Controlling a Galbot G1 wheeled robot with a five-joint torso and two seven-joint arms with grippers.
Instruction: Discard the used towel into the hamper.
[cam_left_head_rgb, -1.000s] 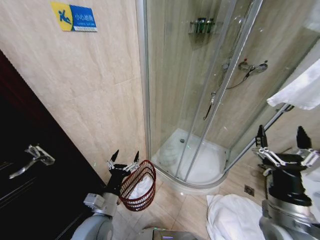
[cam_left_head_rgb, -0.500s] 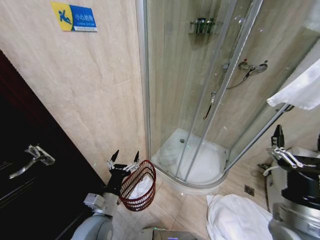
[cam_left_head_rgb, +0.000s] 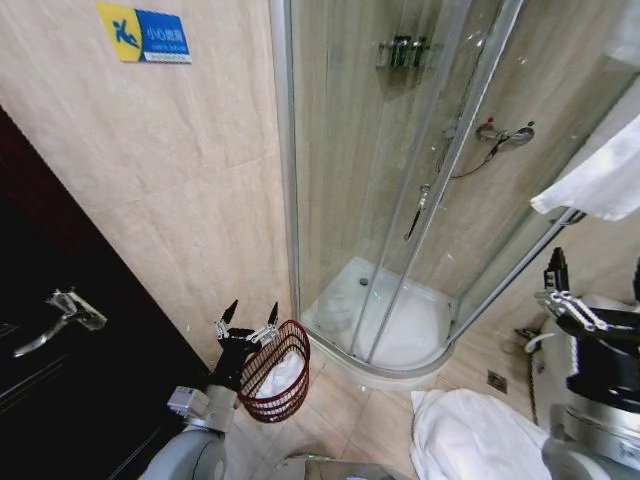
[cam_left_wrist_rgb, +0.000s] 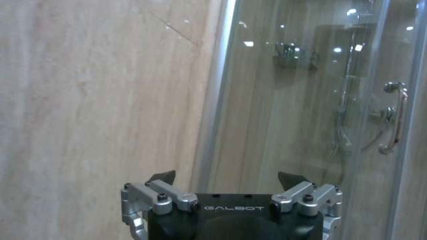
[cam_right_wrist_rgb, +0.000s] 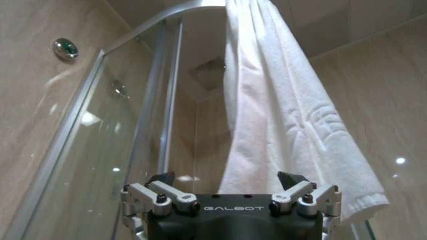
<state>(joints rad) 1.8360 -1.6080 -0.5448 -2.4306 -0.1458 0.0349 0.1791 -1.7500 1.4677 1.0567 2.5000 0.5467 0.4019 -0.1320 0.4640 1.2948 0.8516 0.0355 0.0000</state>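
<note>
Head view: left gripper (cam_left_head_rgb: 249, 318) spread open, empty, just beside the hamper (cam_left_head_rgb: 276, 370) on the floor by the shower. Right gripper (cam_right_wrist_rgb: 229, 181) wide open, empty, raised near the white towel (cam_right_wrist_rgb: 280, 115) hanging on the shower frame.

This is a bathroom, probably in a hotel or similar lodging. A curved glass shower enclosure (cam_left_head_rgb: 400, 200) with sliding doors stands on a white shower tray (cam_left_head_rgb: 400, 325), with a wall-mounted mixer and hand shower (cam_left_head_rgb: 500, 135) and a small shelf of bottles (cam_left_head_rgb: 402, 52) inside. Beige stone-look tiles cover the walls and floor. A white towel (cam_right_wrist_rgb: 287, 110) hangs over the enclosure's top rail, and a blue-and-yellow slip-warning sign (cam_left_head_rgb: 145, 35) is fixed to the wall.
</note>
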